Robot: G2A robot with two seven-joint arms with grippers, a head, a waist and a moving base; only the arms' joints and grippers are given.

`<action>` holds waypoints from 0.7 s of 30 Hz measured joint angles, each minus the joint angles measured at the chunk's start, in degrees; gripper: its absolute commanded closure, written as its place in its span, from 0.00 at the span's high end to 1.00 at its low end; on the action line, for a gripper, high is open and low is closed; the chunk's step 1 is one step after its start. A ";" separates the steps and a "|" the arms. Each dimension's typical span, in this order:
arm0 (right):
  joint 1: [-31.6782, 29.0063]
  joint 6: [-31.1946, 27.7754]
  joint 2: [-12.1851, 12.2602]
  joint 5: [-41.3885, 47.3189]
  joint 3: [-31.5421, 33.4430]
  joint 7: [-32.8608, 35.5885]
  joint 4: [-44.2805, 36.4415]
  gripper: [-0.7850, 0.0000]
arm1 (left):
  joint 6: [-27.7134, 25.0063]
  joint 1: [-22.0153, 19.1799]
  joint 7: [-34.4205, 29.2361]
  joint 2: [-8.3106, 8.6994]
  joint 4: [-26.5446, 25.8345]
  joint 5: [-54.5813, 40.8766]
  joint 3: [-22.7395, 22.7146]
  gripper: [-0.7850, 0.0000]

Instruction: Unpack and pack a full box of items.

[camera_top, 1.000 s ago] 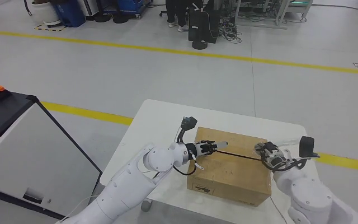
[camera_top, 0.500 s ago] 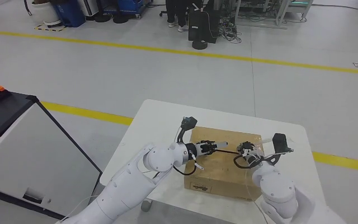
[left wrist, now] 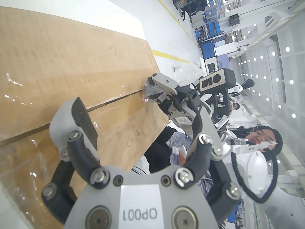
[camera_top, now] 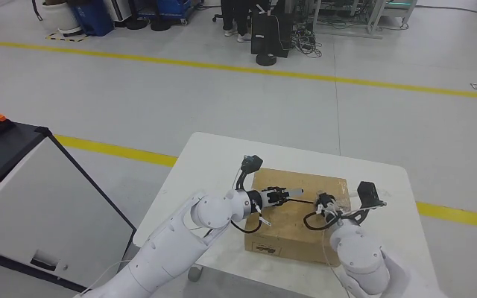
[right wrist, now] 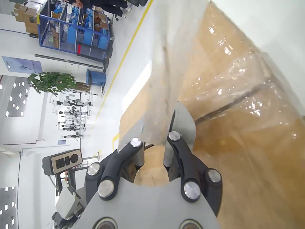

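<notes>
A brown cardboard box (camera_top: 294, 227) sits on the white table (camera_top: 212, 156), its top flaps closed along a centre seam. My left gripper (camera_top: 289, 194) hovers open over the seam's left part, and its dark-padded finger (left wrist: 79, 117) stands just above the cardboard (left wrist: 59, 55). My right gripper (camera_top: 320, 205) is over the right part of the box top, shut on a strip of clear tape (right wrist: 171, 67) that stretches away from its fingertips (right wrist: 181, 120). From the left wrist view the right gripper (left wrist: 152, 91) pinches crumpled tape at the seam. Glossy tape still wraps the box end (right wrist: 250, 91).
The box fills the table's near-right part, close to the front edge. Bare white tabletop lies to the left and behind it. A dark-framed white cabinet (camera_top: 37, 201) stands on the floor left of the table.
My right gripper has travelled leftward along the seam from the box's right edge to a little way in, drawing the clear tape with it. The left arm has kept still.
</notes>
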 measured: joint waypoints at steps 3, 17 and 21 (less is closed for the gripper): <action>-1.40 0.27 -0.05 -0.94 1.15 0.94 -0.98 1.00 | 0.00 0.00 0.00 0.00 0.00 0.00 0.00 1.00; -6.11 -0.40 -0.60 -7.95 4.62 6.12 -6.58 1.00 | 0.00 0.00 0.00 0.00 0.00 0.00 0.00 1.00; -5.75 0.45 -1.02 -9.84 5.01 7.60 -7.94 1.00 | 0.00 0.00 0.00 0.00 0.00 0.00 0.00 1.00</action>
